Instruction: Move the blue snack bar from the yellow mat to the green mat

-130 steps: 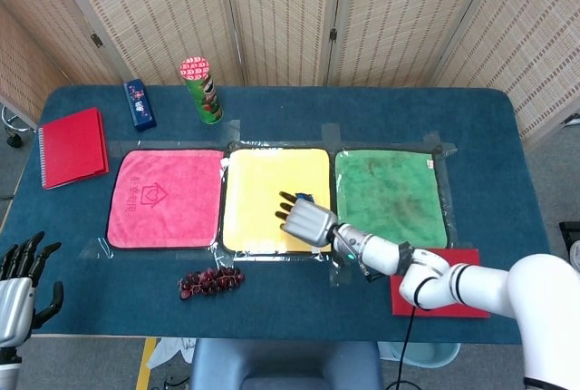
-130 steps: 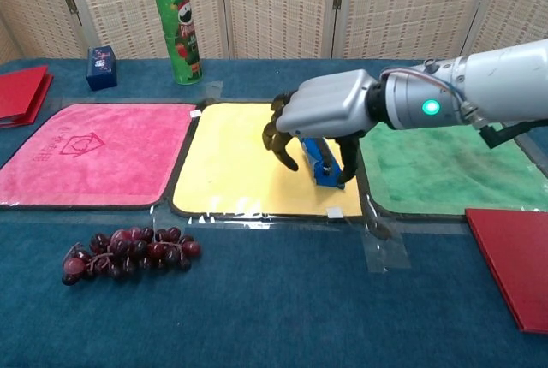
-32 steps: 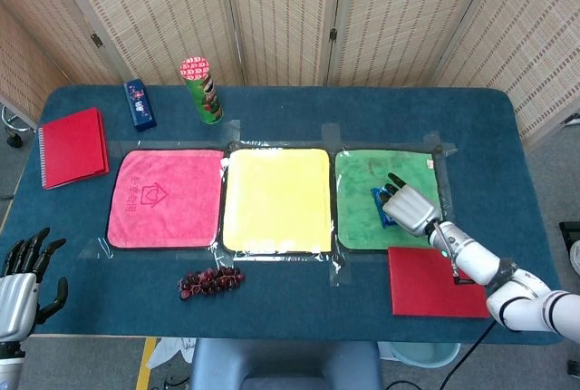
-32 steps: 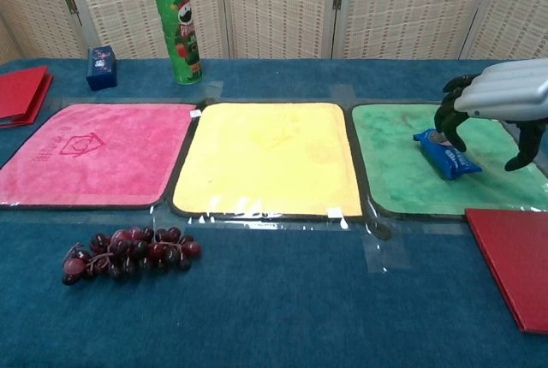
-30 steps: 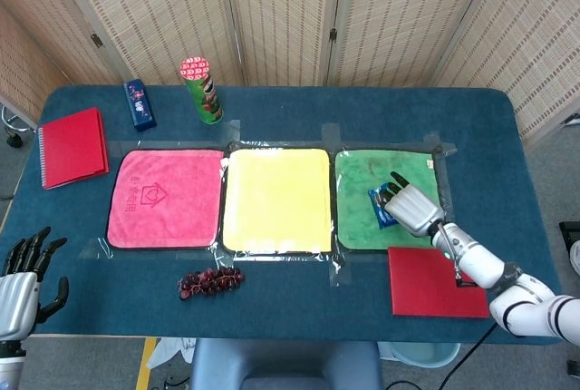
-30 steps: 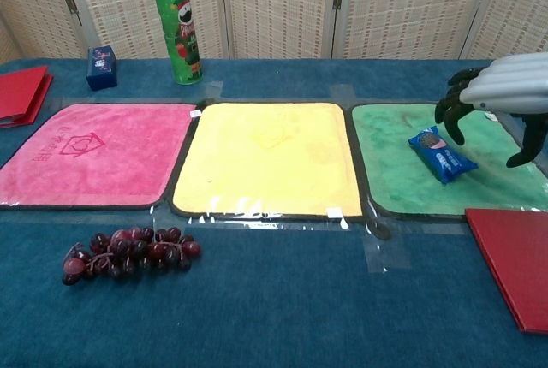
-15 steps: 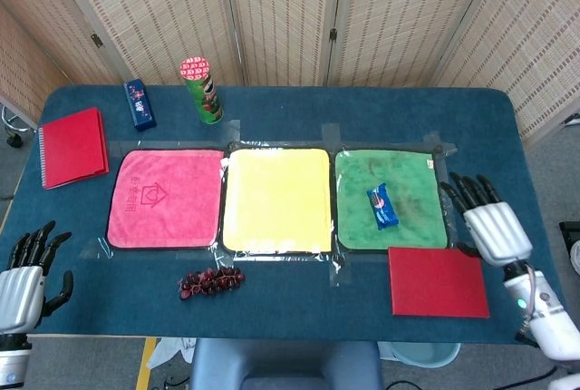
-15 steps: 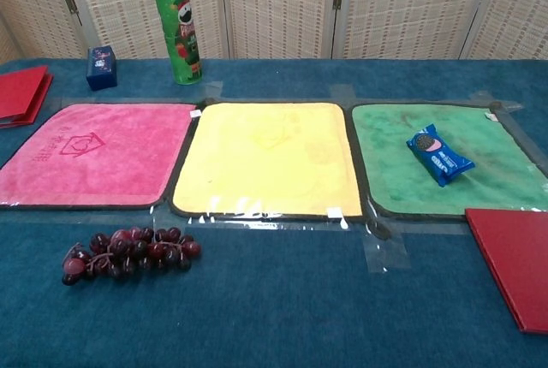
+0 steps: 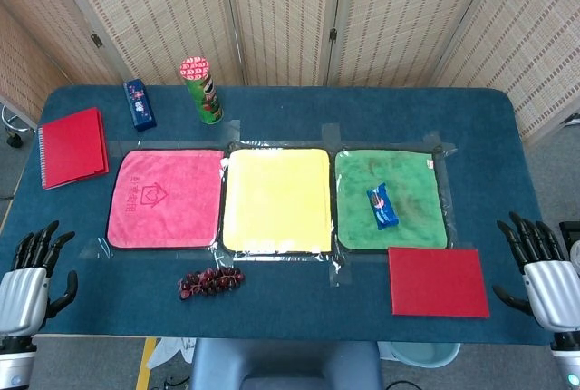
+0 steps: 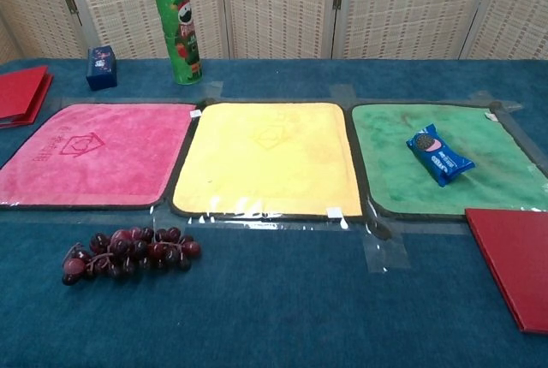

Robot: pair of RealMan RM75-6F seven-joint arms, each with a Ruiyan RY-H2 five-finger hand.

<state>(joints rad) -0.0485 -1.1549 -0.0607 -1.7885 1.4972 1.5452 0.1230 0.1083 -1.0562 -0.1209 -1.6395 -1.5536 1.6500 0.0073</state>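
Blue wrapper: your blue snack bar [image 9: 382, 206] lies flat on the green mat [image 9: 412, 177], near its middle and angled toward the mat's front edge, nothing touching it. The yellow mat [image 9: 276, 199] sits just beside the green one, and the pink mat [image 9: 166, 198] lies beyond that, all three taped in a row across the table [image 9: 299, 109]. A red book [image 9: 439, 281] rests at the green mat's front right corner, just off it. Grapes [image 9: 209, 281] lie near the table's front edge, below the seam between the pink and yellow mats. At the back edge stand a green chip can [image 9: 202, 91] and a small blue box [image 9: 139, 104]; a red notebook [image 9: 72, 146] lies at the left edge. Your right hand [image 9: 545, 277] hangs off the table's front right corner, fingers spread and holding nothing. Your left hand [image 9: 27, 281] hangs off the front left corner, fingers likewise spread, holding nothing.
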